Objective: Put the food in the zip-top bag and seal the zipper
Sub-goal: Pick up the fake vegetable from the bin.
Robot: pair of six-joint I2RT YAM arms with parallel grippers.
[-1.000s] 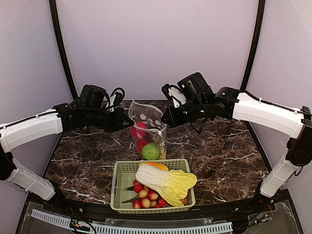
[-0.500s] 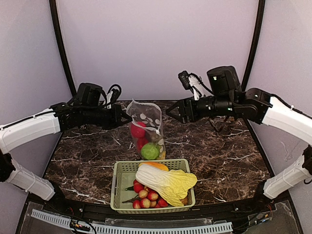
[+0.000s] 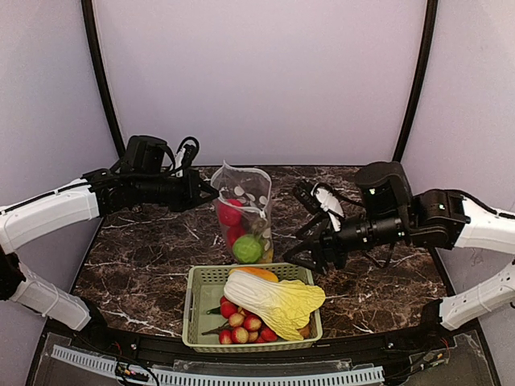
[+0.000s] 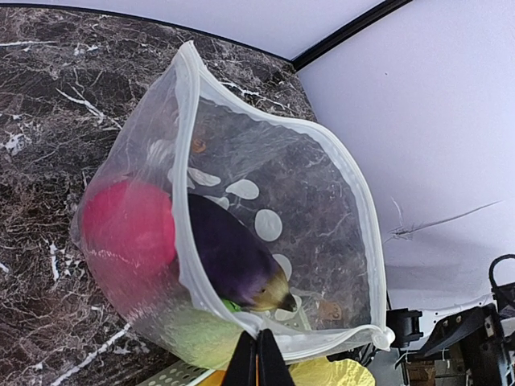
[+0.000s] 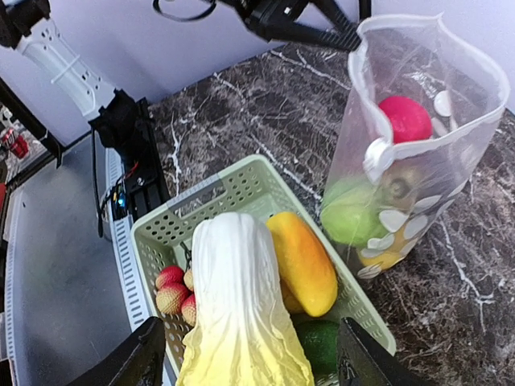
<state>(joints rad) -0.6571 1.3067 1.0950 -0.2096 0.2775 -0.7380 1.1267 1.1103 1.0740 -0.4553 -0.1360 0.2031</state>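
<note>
Here, my left hand (image 3: 203, 193) pinches the rim of the zip-top bag (image 3: 245, 201), holding it upright on the table (image 3: 145, 249) just behind the basket (image 3: 195, 305). My right hand (image 3: 310, 251), wide open and empty, hovers nearest the napa cabbage (image 3: 278, 299) lying in the basket, its length crosswise to the hand's closing direction.

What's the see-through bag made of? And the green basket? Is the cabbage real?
The zip-top bag looks like thin clear plastic: fruit shows through and it wrinkles and shines. The basket looks like hard matte plastic, with neat moulded holes. The napa cabbage is probably a toy, plastic or rubber: too smooth and even, though I can't be sure.
</note>
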